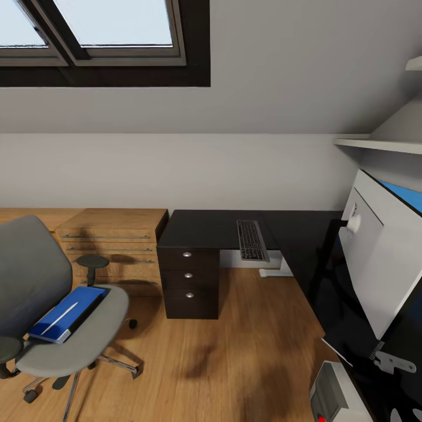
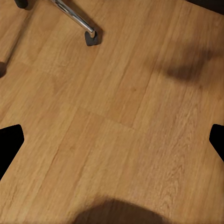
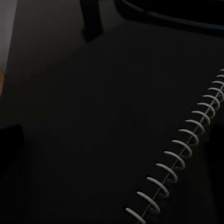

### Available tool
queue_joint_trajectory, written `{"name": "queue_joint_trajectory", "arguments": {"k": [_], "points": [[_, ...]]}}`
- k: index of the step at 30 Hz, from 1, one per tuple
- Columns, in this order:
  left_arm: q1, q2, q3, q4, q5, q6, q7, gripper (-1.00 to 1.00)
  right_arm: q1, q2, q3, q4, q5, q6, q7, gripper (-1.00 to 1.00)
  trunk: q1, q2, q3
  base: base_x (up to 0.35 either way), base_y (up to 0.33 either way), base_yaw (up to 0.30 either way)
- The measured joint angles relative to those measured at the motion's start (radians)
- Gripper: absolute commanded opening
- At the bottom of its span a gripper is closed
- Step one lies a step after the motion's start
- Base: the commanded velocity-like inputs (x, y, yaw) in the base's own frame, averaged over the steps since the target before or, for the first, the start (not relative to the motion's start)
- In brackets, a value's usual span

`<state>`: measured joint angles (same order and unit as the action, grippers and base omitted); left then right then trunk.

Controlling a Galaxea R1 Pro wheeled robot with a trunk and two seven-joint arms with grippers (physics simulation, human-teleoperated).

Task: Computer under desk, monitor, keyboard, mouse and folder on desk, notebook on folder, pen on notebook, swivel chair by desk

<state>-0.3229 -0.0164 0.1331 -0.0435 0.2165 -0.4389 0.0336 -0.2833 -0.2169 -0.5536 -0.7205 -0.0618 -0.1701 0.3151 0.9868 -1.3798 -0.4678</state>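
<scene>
The grey swivel chair (image 1: 35, 293) stands on the floor at the left, apart from the desk. The blue folder (image 1: 70, 313) lies on its seat, with a slim white pen-like stick (image 1: 58, 319) across it. The black desk (image 1: 205, 228) carries the keyboard (image 1: 252, 240) near its inner corner. The monitor (image 1: 375, 258) stands at the right with its pale back towards me. The grey computer (image 1: 331, 392) sits low at the right. A spiral-bound notebook (image 3: 186, 163) lies on a dark surface under my right gripper (image 3: 112, 140). My left gripper (image 2: 112, 144) hangs open over bare floor. The mouse is out of view.
A low light-wood cabinet (image 1: 117, 240) stands against the wall left of the desk drawers (image 1: 187, 275). A chair castor (image 2: 91, 37) is near my left gripper. White shelves (image 1: 375, 143) jut out at the upper right. Wood floor (image 1: 234, 351) lies open between chair and desk.
</scene>
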Motion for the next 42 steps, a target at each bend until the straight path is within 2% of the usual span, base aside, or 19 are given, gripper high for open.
{"name": "queue_joint_trajectory", "arguments": {"k": [10, 42], "points": [[0.0, 0.0, 0.0, 0.0, 0.0, 0.0, 0.0, 1.0, 0.0, 0.0, 0.003, 0.002, 0.002, 0.0, 0.004, 1.0, 0.0, 0.0, 0.0, 0.0, 0.1, 0.0], [0.0, 0.002, 0.0, 0.0, 0.0, 0.0, 0.0, 1.0, 0.0, 0.0, 0.003, 0.004, 0.004, -0.004, 0.002, 1.0, 0.0, 0.0, 0.0, 0.0, 0.003, 0.0]]}}
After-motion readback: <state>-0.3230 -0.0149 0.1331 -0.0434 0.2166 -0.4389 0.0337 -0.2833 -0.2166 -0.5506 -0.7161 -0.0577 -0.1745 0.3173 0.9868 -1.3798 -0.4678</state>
